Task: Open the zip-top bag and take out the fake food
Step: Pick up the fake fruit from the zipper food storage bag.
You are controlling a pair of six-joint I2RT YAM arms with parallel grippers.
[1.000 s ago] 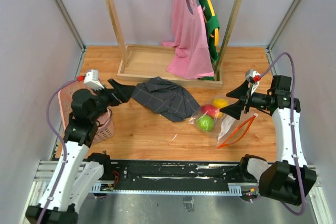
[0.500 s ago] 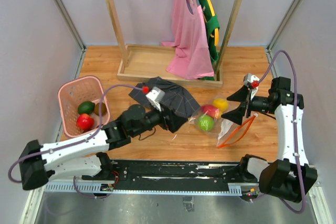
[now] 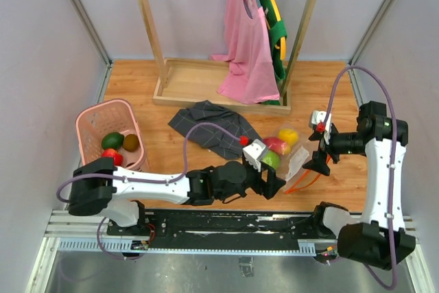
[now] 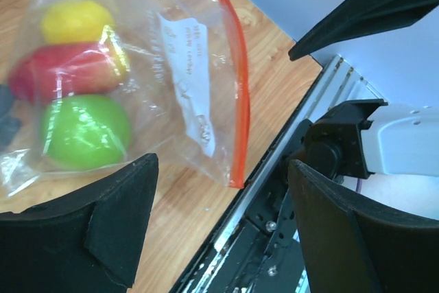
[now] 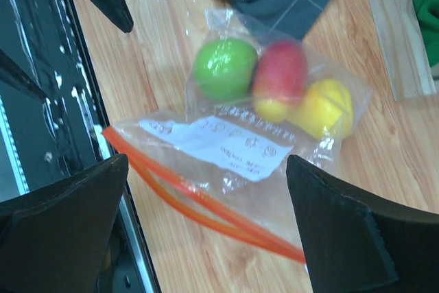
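Note:
The zip-top bag (image 3: 293, 159) lies on the wooden table at the front right. Its orange-red zip strip (image 3: 310, 176) faces the near edge, and the two strips stand parted in the right wrist view (image 5: 199, 204). Inside are the fake food pieces: a lime green fruit (image 4: 86, 132), a red one (image 4: 65, 73) and a yellow one (image 4: 75, 22). My left gripper (image 3: 269, 183) is open just left of the bag's mouth, holding nothing (image 4: 221, 168). My right gripper (image 3: 317, 150) hangs open over the bag's right side (image 5: 207, 161).
A pink basket (image 3: 92, 118) at the left holds a dark green fruit (image 3: 112, 141), a brownish one (image 3: 131, 143) and a red one (image 3: 110, 158). A grey checked cloth (image 3: 212, 128) lies behind the bag. A wooden clothes rack (image 3: 185, 84) stands at the back. The metal rail (image 3: 226, 228) runs along the near edge.
My left arm has swung from the basket across the front of the table to the bag, its jaws narrowing a little. My right gripper has tipped down towards the bag's mouth.

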